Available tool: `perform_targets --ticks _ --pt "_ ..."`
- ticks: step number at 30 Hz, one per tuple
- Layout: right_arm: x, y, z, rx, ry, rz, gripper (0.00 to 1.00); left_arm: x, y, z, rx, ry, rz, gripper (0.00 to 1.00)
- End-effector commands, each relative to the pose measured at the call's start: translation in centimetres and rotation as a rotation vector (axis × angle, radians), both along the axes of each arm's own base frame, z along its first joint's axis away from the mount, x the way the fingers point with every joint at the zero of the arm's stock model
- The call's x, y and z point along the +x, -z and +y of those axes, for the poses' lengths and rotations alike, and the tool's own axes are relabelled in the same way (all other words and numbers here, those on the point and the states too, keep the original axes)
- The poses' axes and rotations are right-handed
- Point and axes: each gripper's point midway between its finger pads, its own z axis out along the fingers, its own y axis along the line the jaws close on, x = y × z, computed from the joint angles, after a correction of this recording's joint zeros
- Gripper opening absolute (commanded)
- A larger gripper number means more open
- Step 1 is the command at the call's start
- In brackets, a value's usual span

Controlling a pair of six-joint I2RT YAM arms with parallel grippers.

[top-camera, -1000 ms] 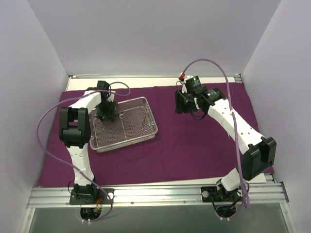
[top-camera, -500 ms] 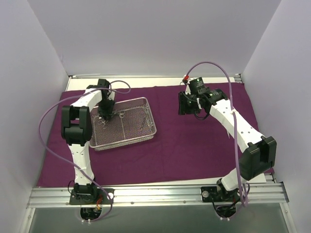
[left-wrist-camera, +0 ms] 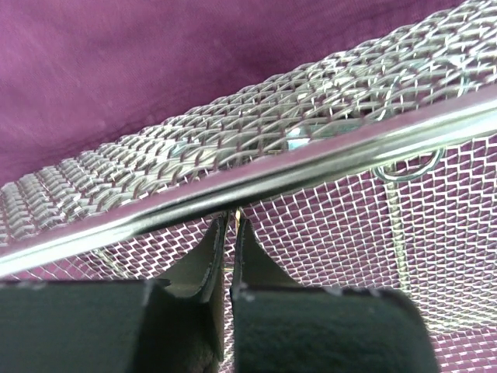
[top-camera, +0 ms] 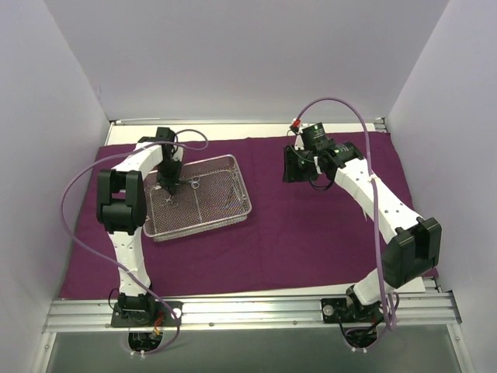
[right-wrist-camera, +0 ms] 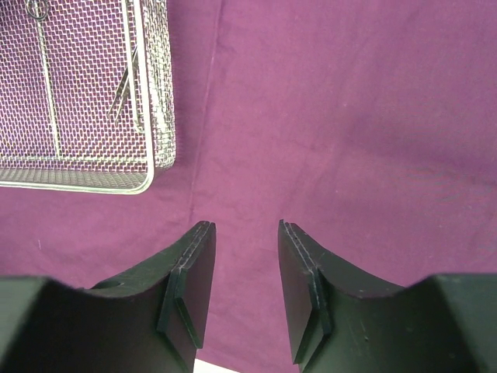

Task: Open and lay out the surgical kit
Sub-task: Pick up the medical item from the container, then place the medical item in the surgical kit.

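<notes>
The dark purple cloth (top-camera: 303, 233) lies spread flat over the table. On its left part sits the silver wire-mesh tray (top-camera: 203, 228). My left gripper (top-camera: 168, 189) reaches down into the tray's far left part. In the left wrist view its jaws (left-wrist-camera: 231, 221) stand almost together just under the tray rim (left-wrist-camera: 311, 159), pinching a thin steel sliver. A ring handle (left-wrist-camera: 408, 167) hangs by the rim. Thin steel instruments (right-wrist-camera: 124, 85) lie on the mesh. My right gripper (top-camera: 289, 167) hovers open over bare cloth (right-wrist-camera: 349, 116), right of the tray (right-wrist-camera: 147, 116).
White walls close in the left, right and back. A strip of white table (top-camera: 233, 130) shows behind the cloth. A metal rail (top-camera: 248, 311) with both arm bases runs along the near edge.
My left gripper has closed inside the tray and shifted slightly toward the far side. The right gripper has drifted a little and stays open.
</notes>
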Motion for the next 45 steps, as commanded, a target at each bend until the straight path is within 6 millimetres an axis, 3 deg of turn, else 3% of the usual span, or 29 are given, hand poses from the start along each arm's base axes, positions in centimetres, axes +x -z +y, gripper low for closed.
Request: perform_targets --ticks 1,10,16,20,22,23,25,26,28,29,30,32,45 --pt "0.7 -1.2 0.5 0.017 -0.007 -0.031 0.37 -1.8 -1.0 -1.5 -0.072 -0.053 0.048 0.02" --pt "1.2 -0.8 2.3 0.055 -0.051 -0.026 0.35 -4.2 -5.9 -3.2 -0.187 -0.055 0.022 0.02" --pt "2.1 -1.2 5.2 0.143 -0.1 -0.021 0.35 -5.2 -9.7 -4.6 -0.273 -0.027 -0.049 0.02" --pt "4.3 -1.7 8.7 0.277 -0.06 0.02 0.36 -5.4 -12.3 -6.2 -0.333 -0.01 -0.119 0.02" --pt "5.5 -3.9 11.4 0.399 -0.078 -0.002 0.39 -5.5 -13.5 -7.3 -0.374 0.003 -0.136 0.02" --pt "6.0 -3.7 12.6 0.459 -0.047 0.037 0.39 -5.7 -13.9 -7.9 -0.392 0.005 -0.137 0.02" --pt "6.8 -5.4 15.0 0.567 -0.064 0.037 0.4 -5.9 -14.6 -8.8 -0.422 0.013 -0.149 0.02" --pt "7.3 -4.7 16.2 0.591 -0.059 0.064 0.4 -5.9 -15.0 -9.6 -0.441 0.015 -0.16 0.02" --pt "7.6 -6.0 18.3 0.68 -0.063 0.097 0.42 -6.2 -15.7 -10.5 -0.463 0.027 -0.176 0.02" --pt "7.5 -5.1 19.7 0.696 -0.07 0.137 0.42 -6.3 -15.9 -10.9 -0.468 0.034 -0.185 0.02" --pt "7.6 -6.1 20.5 0.723 -0.071 0.146 0.43 -6.4 -16.1 -11.7 -0.476 0.051 -0.194 0.02" --pt "7.6 -4.8 21.5 0.699 -0.061 0.172 0.43 -6.6 -16.3 -12.3 -0.486 0.055 -0.193 0.02" --pt "5.9 -1.9 23.3 0.651 -0.07 0.259 0.43 -6.8 -16.8 -15.0 -0.513 0.117 -0.186 0.02"
